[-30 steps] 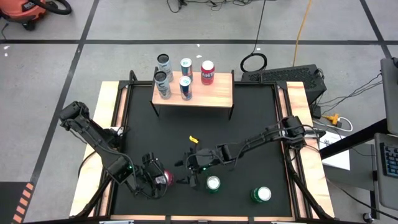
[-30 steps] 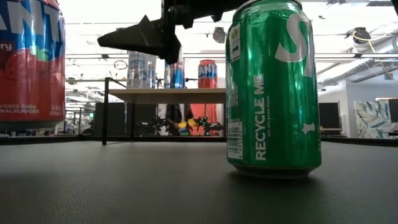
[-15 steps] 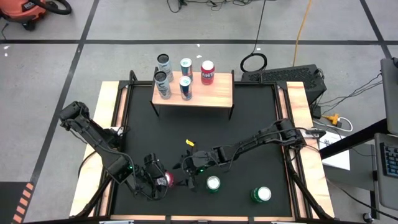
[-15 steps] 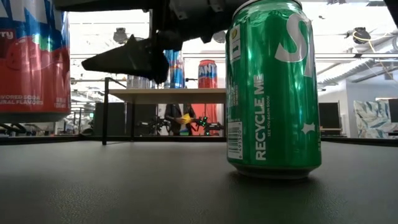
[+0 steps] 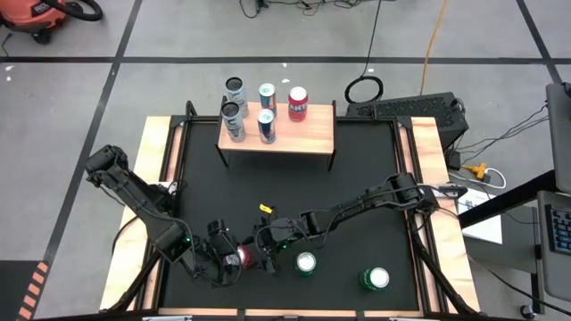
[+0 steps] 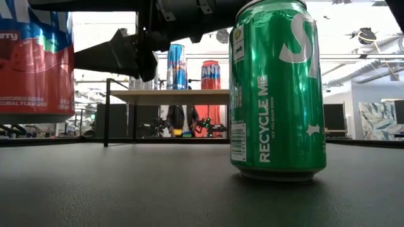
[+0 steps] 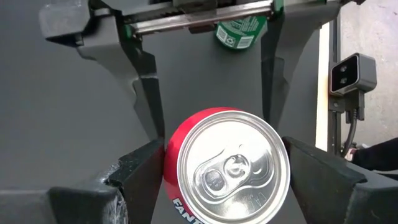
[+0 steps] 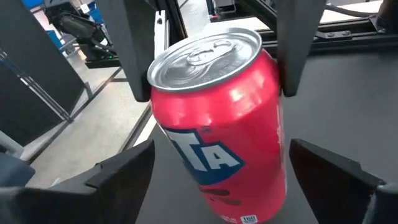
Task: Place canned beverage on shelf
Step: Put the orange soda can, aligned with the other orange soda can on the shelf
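A red soda can hangs tilted above the black mat near the table's front left, with my left gripper shut on it. It fills the left wrist view and the right wrist view. My right gripper is open and comes level from the table's right. Its fingers stand on either side of the can's lower body. I cannot tell whether they touch it. The shelf stands at the far edge with several cans on it. My left gripper pinches the red can's side wall between its two fingers, up near the rim. The fingers slant down from the table's left. The can is lifted clear of the mat, with its top tipped toward the left arm.
Two green cans stand upright on the mat near the front edge, one just right of both grippers and one farther right. The nearer one fills the low view. Wooden rails border the mat.
My right gripper has moved down and toward the table's left. It has closed in on the red can until its open fingers stand on either side of it. The left gripper has kept its hold, and in the low view the can sits a little higher.
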`<action>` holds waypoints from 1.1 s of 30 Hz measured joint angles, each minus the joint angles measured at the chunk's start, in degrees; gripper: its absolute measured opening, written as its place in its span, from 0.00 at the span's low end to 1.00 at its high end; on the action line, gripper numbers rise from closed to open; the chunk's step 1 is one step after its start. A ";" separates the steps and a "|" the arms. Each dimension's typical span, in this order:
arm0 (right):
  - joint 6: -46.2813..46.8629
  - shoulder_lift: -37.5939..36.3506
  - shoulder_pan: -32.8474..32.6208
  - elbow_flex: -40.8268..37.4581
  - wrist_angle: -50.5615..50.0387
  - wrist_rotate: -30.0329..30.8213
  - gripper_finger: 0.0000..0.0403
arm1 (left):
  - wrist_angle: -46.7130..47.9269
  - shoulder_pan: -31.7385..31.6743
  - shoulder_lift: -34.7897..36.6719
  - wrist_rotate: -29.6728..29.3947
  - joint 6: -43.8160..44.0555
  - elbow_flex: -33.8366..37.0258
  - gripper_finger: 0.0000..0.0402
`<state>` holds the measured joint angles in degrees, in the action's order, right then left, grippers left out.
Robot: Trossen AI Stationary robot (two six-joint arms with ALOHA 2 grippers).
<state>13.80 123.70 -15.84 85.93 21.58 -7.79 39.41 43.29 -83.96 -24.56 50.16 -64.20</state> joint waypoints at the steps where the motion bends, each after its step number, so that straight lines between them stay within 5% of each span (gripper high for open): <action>1: 0.02 0.00 0.00 0.00 0.00 0.00 0.88 | -0.01 -0.13 0.00 0.02 -0.09 0.00 0.74; 33: -2.98 0.88 -0.11 0.06 -2.77 0.41 0.88 | -3.07 -3.42 0.07 0.13 -3.51 -0.09 0.74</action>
<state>10.83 124.58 -15.95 85.99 18.82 -7.38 36.34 39.88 -83.90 -24.43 46.65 -64.29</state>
